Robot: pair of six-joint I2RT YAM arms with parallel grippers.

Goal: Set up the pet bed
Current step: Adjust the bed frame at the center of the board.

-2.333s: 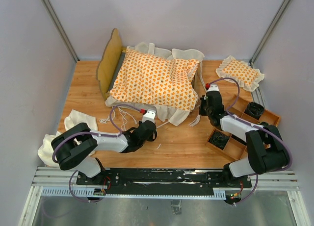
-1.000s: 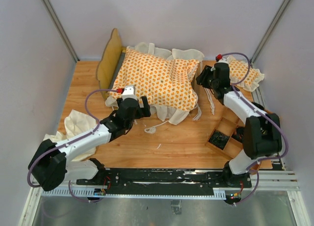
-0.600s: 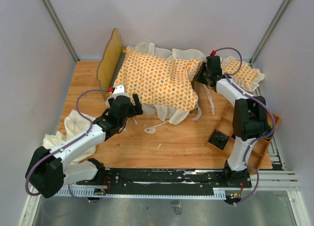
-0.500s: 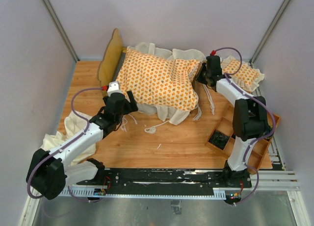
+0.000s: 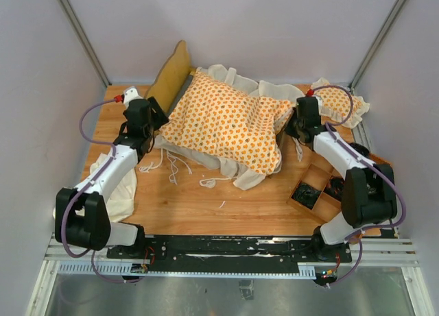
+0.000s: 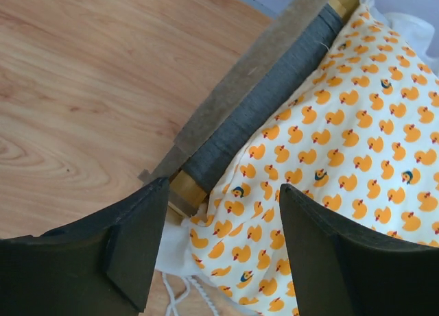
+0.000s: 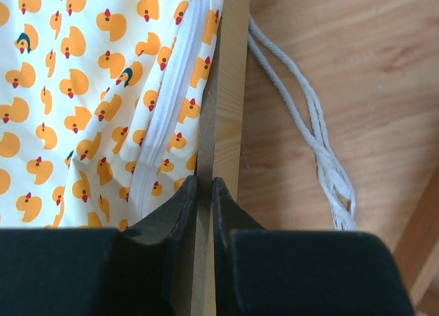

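2 grippers at bed frame (image 5: 173,68), far middle of table (image 5: 206,199). Right gripper (image 7: 204,182) clamped on frame's thin foot board. Left gripper (image 6: 223,192) jaws apart, straddling headboard-end corner. Cushion (image 5: 226,120) lies on frame, skewed, overhanging near side. Probably left: square up cushion, tie strings (image 5: 171,166) loose on table.

Quick pass, body only. I've got 2 arms, the left arm (image 5: 110,171) and the right arm (image 5: 336,151). Each has white shell links between chunky black joint housings. A lilac left cable (image 5: 81,123) and a lilac right cable (image 5: 400,210) loop outside the links. There's 1 red cap on each wrist, the left cap (image 5: 119,96) and the right cap (image 5: 310,92). The black bases sit on a black rail (image 5: 226,246) over silver extrusion. The left fingers (image 6: 130,251) are matte black wedges with blunt tips. The right fingers (image 7: 171,223) are the same black, smooth and tapered.
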